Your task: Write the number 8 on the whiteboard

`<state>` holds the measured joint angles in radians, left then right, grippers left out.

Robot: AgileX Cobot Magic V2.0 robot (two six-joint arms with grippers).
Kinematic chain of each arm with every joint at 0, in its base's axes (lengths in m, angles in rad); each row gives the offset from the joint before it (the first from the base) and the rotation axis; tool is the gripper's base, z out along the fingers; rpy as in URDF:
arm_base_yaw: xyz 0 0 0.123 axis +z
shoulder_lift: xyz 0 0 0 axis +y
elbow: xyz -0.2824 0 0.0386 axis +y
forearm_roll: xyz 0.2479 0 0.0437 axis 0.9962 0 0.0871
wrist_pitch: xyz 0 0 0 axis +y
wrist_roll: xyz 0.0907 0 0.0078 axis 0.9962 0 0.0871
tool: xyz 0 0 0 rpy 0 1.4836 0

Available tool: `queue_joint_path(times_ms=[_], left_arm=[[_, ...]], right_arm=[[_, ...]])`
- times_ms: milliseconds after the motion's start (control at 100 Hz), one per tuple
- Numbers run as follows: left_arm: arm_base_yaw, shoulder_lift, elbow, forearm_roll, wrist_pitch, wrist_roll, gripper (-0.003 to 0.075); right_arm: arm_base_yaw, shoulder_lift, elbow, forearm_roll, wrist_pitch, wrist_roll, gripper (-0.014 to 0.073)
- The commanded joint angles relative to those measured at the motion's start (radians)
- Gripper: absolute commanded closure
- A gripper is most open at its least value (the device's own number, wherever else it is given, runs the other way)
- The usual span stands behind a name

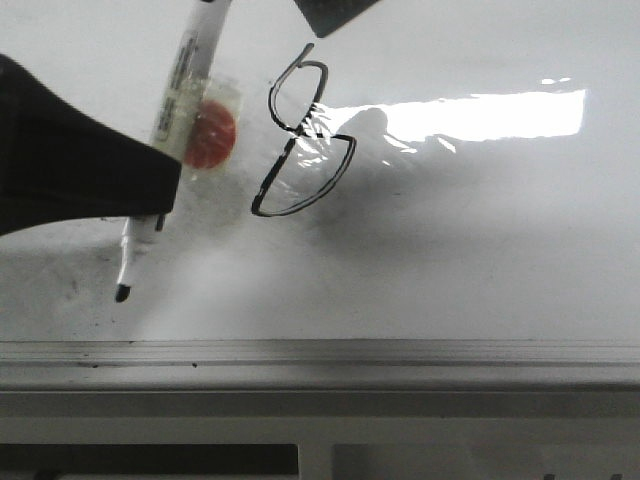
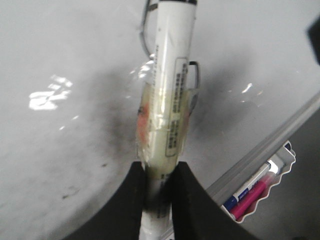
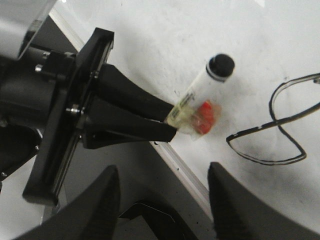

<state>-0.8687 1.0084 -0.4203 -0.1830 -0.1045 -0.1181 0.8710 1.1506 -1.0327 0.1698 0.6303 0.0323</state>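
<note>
The number 8 (image 1: 300, 140) is drawn in thin black line on the whiteboard (image 1: 480, 250), slanted, next to the glare patch. My left gripper (image 1: 150, 200) is shut on a white marker (image 1: 185, 80) with clear tape and a red patch. The marker's black tip (image 1: 122, 292) points down, to the left of and below the 8. In the left wrist view the fingers (image 2: 125, 205) clamp the marker (image 2: 167, 100), which hides part of the 8 (image 2: 196, 75). My right gripper (image 3: 165, 200) is open and empty over the board's edge, with the 8 (image 3: 280, 130) and the marker (image 3: 205, 90) in its view.
A grey metal rail (image 1: 320, 352) runs along the board's near edge and also shows in the left wrist view (image 2: 265, 150). A white tray (image 2: 286, 159) beyond the rail holds a blue and a pink marker. A dark part of the right arm (image 1: 335, 12) hangs at the top.
</note>
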Motion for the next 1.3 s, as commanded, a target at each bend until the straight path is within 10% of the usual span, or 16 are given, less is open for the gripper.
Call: queue_joint_path(times_ms=[0,590,870,1080,1290], left_arm=[[0.022,-0.008,-0.033,-0.145,-0.041,-0.013,0.0741],[0.113,-0.008,-0.057,-0.288,0.031,-0.013,0.0734],[0.113,-0.008,-0.057,-0.290,0.031,-0.013,0.0365],[0.113,-0.016,-0.057,-0.290,0.031,-0.013,0.0323],[0.113,-0.127,-0.057,-0.277,0.083,0.000,0.0393]], right_arm=[[-0.001,-0.023,-0.026,0.009,-0.046,-0.007,0.0249],[-0.001,-0.023,-0.026,0.009,-0.040,-0.007,0.0249],[-0.001,-0.023,-0.026,0.009,-0.040,-0.007,0.0249],[-0.001,-0.040,-0.026,-0.008,-0.034,-0.007,0.0253],[-0.001,-0.130,-0.024,-0.090,-0.017,-0.007,0.0585]])
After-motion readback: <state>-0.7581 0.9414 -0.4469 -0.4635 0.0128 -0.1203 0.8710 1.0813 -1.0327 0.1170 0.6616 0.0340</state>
